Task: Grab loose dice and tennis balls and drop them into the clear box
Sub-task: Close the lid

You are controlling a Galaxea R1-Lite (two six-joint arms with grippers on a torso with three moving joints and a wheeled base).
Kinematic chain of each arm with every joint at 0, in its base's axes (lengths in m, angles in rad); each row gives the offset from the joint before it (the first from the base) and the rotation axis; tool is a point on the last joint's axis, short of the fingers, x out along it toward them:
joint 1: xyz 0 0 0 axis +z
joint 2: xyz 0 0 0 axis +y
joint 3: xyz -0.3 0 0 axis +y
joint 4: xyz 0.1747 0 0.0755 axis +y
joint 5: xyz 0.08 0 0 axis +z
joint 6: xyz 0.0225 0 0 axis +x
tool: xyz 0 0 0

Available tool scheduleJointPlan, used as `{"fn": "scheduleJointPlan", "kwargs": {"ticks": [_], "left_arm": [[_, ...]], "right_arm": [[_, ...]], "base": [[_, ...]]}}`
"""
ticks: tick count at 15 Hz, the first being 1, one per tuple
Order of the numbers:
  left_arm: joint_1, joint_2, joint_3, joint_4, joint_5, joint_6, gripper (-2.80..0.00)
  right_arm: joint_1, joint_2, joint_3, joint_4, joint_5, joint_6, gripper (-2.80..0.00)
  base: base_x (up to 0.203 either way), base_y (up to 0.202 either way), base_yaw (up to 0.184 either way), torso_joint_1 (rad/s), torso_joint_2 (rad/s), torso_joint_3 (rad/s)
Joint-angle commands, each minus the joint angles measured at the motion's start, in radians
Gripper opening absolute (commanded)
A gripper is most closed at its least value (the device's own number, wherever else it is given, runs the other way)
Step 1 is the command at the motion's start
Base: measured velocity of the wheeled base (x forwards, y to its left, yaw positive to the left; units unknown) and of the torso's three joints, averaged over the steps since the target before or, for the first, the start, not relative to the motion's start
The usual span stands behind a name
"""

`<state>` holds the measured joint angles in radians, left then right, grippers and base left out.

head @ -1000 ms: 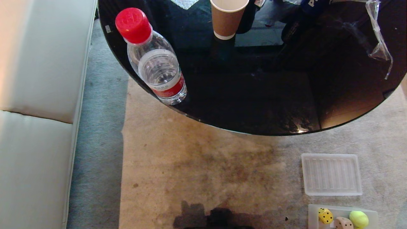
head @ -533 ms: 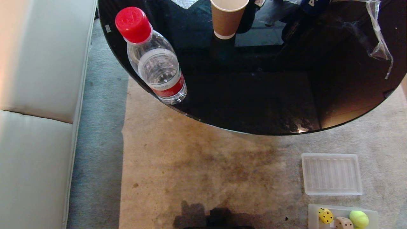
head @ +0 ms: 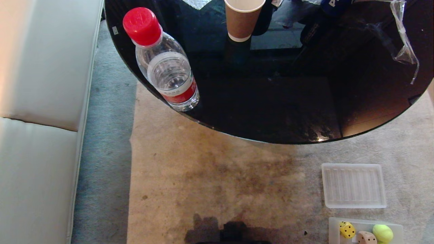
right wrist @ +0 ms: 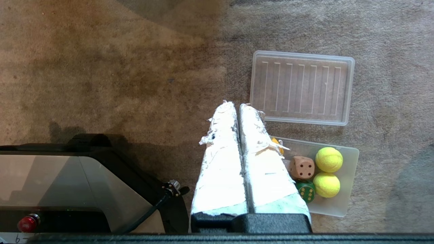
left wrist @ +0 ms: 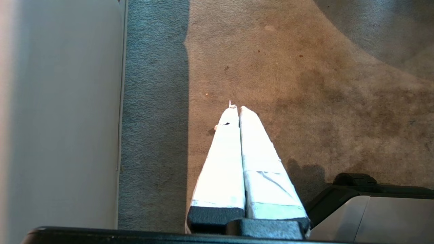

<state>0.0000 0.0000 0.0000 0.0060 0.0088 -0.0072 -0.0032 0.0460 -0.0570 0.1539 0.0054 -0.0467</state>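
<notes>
Right wrist view: the right pincer is seen pressed together and empty above the carpet. Just beside its fingers, the clear box is seen holding a tan die, a green die and two tennis balls; a yellow die is shown in it by the head view. No loose item is seen, so the task is judged nearly or fully done; the floor should be checked before anything is closed. Beyond the pincer tips, the ribbed lid lies flat, apart from the box. Farther off, a bottle and paper cup stand on the black counter. The left pincer is likewise closed, parked well apart.
</notes>
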Motion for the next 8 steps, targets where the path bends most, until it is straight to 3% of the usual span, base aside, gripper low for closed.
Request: {"fn": "scheduleJointPlan", "kwargs": {"ticks": [1,8], "left_arm": [[0.000,0.000,0.000,0.000,0.000,0.000,-2.80],[0.000,0.000,0.000,0.000,0.000,0.000,-2.80]], "right_arm": [[0.000,0.002,0.000,0.001,0.001,-0.001,-2.80],[0.000,0.002,0.000,0.001,0.001,-0.001,-2.80]], "base": [[0.000,0.000,0.000,0.000,0.00,0.000],[0.000,0.000,0.000,0.000,0.00,0.000]]}}
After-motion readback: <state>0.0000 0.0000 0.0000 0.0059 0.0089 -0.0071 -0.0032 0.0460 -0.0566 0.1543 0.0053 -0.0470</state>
